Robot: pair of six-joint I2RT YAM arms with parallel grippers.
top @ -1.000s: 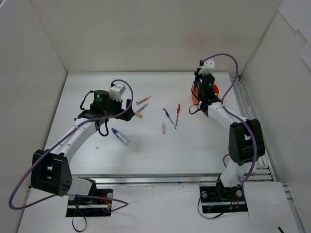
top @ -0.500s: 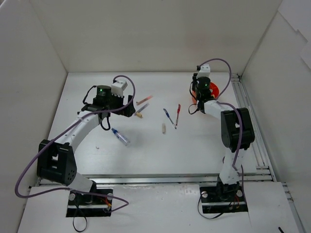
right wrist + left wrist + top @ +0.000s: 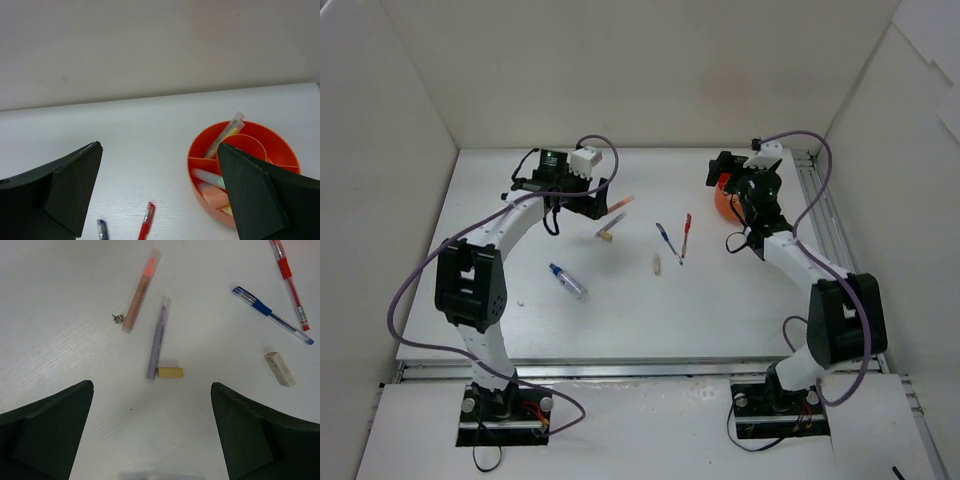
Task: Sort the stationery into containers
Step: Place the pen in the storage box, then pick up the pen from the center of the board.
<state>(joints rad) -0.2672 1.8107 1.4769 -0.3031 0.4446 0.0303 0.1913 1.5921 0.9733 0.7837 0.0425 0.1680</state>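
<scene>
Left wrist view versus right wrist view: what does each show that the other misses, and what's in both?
Only the left wrist view: a slim orange highlighter with a clear cap, a thin grey-purple pen, a short yellow-beige stub beside that pen's lower end, and a paler beige stub. Only the right wrist view: the round orange plastic pot with inner dividers, already holding a yellow highlighter and other pale items. Both: the red pen and the blue pen lying on the white table.
</scene>
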